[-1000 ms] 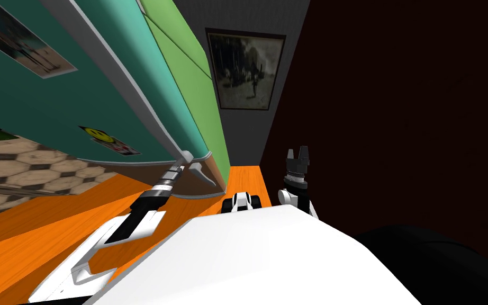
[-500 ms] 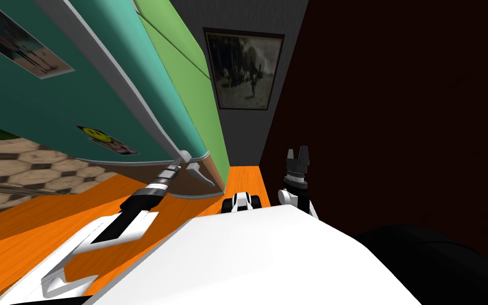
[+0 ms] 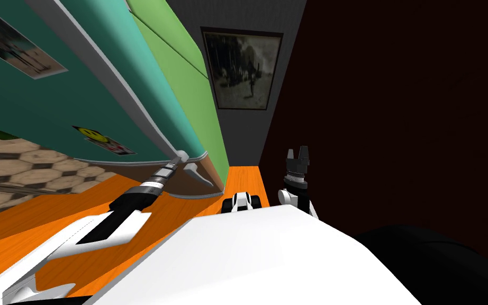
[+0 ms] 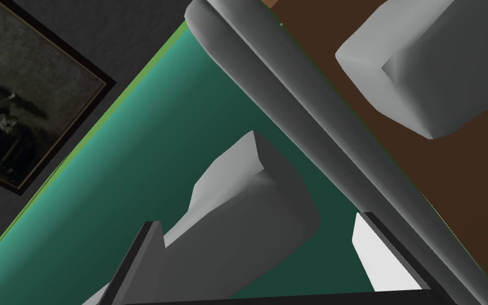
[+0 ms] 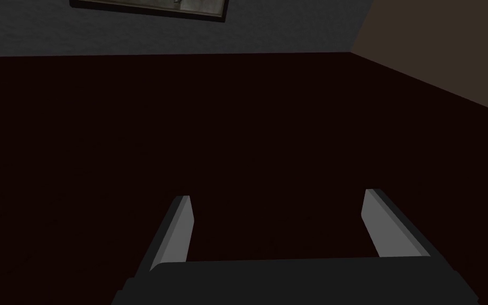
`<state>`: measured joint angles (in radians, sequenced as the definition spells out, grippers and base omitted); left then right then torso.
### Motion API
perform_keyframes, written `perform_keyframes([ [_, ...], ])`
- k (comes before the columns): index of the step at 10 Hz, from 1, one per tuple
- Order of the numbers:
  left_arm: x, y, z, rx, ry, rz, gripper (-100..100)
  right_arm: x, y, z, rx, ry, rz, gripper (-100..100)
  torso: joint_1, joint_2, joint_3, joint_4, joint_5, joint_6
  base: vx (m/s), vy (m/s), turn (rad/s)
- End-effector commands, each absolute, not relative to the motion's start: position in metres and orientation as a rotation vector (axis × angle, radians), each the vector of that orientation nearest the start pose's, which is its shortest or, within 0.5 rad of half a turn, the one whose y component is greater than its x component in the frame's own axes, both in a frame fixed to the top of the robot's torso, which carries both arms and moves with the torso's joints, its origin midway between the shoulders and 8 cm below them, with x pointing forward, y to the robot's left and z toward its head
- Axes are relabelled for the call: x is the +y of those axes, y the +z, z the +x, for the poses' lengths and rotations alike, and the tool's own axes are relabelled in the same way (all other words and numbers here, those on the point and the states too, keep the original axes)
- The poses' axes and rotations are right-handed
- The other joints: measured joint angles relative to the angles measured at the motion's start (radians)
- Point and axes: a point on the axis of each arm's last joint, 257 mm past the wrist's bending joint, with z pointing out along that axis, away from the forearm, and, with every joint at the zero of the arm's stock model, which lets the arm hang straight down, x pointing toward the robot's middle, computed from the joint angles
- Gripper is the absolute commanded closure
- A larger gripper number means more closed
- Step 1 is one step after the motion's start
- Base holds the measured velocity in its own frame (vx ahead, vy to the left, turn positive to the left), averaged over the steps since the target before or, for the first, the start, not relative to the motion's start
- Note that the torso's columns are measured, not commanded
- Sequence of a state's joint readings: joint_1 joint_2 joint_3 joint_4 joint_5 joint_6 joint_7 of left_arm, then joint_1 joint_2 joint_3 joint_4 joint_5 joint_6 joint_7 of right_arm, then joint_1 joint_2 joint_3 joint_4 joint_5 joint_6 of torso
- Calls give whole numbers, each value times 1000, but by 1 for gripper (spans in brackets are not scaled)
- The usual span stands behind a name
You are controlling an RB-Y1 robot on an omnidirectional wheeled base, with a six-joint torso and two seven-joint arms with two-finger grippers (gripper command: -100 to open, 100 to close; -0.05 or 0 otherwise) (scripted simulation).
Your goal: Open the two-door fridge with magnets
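The left end effector point(image 4: 257, 222) holds its fingers apart, straddling the grey handle point(image 4: 248, 185) of the teal fridge door point(image 4: 147, 175) on my left without pressing it. Pulling like this, the handle may slip out. A second handle point(image 4: 417, 74) on the brown panel point(image 4: 449, 175) crowds just beside. The right end effector point(image 3: 297, 154) idles, fingers apart.

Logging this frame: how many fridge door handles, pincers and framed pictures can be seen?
Grey door handles: 2, near handle inside the left pincer, far handle on a brown panel.
Pincers: 2, counting the right pincer.
Framed picture: 1.
Total: 5.
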<state>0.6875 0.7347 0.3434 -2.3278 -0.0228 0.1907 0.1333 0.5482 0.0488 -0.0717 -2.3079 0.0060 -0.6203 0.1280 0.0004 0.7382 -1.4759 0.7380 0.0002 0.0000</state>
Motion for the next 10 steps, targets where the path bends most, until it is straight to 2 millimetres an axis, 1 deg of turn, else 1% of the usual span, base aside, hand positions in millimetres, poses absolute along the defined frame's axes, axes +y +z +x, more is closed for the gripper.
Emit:
perform_keyframes([
  [1, 426, -72, 376, 1474, -546, -700, -100, -304, 44, 308, 536, 1105, 546, 0, 0, 0, 0, 0, 0, 0, 7, -26, 8],
  [2, 425, -73, 376, 1469, -557, -698, -100, -304, 44, 308, 536, 1105, 546, 0, 0, 0, 0, 0, 0, 0, 3, -11, 3],
  [3, 425, -68, 375, 1469, -552, -701, -100, -304, 44, 308, 536, 1105, 546, 0, 1, 0, 0, 0, 0, 0, 85, 20, -17],
  [4, 425, -71, 376, 1469, -554, -699, -100, -304, 44, 308, 536, 1105, 546, 0, 2, -4, -2, -1, 0, 0, 54, 14, -5],
  [5, 425, -70, 376, 1469, -553, -700, 100, -304, 44, 308, 536, 1105, 546, 0, 1, -2, -1, -1, 0, 0, 0, 0, 0],
  [6, 412, -69, 375, 1485, -577, -668, 100, -304, 44, 308, 536, 1105, 546, 0, 0, 0, 0, 0, 0, 1, -121, 117, -15],
  [8, 388, -67, 372, 1512, -628, -613, 100, -304, 44, 308, 536, 1105, 546, 0, 12, 13, 8, 5, 2, -3, -261, 257, -69],
  [9, 388, -67, 372, 1512, -628, -613, 100, -304, 44, 308, 536, 1105, 546, 0, 12, 13, 8, 7, 2, -5, -229, 171, -28],
  [10, 375, -67, 370, 1526, -655, -585, 100, -304, 44, 308, 536, 1105, 546, 0, 8, 5, 3, 6, 0, -6, -244, 153, 7],
])
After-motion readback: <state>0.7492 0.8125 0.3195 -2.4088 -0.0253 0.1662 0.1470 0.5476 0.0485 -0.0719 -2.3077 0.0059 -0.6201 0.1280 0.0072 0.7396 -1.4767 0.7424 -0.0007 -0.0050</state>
